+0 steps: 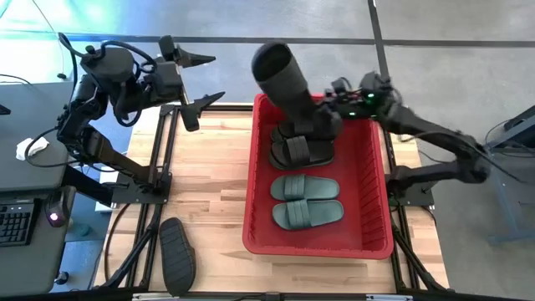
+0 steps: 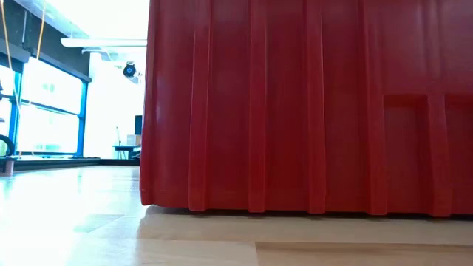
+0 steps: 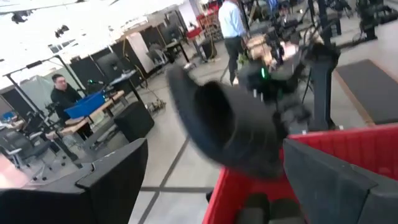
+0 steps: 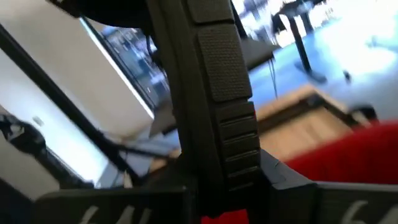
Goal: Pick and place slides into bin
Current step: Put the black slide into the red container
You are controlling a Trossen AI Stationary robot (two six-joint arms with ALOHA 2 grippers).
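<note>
The red bin [image 1: 378, 201] stands on the table's right half; its wall fills the low view [image 2: 310, 111]. In it lie two dark green slides [image 1: 306, 201] and, farther back, two black slides [image 1: 299, 150]. My right gripper [image 1: 328, 113] is over the bin's far end, shut on a black slide [image 1: 284, 79] that rises steeply above the bin. That slide also shows in the left wrist view [image 3: 230, 124]. Another black slide [image 1: 177, 255] lies sole-up on the table's near left. My left gripper [image 1: 213, 78] is open and empty, high over the far edge, left of the bin. My right gripper pinches the black slide between its two fingers at its lower end [image 4: 217, 180], with the slide edge-on between them. The fingers come about level from the table's right. The slide is lifted clear and tilts up, its free end [image 1: 272, 57] high over the bin's far left corner.
Bare wooden tabletop [image 1: 209, 184] lies left of the bin. A keyboard and a mouse [image 1: 54, 217] sit on a side desk at the left. People [image 3: 233, 25] are in the room beyond the table.
</note>
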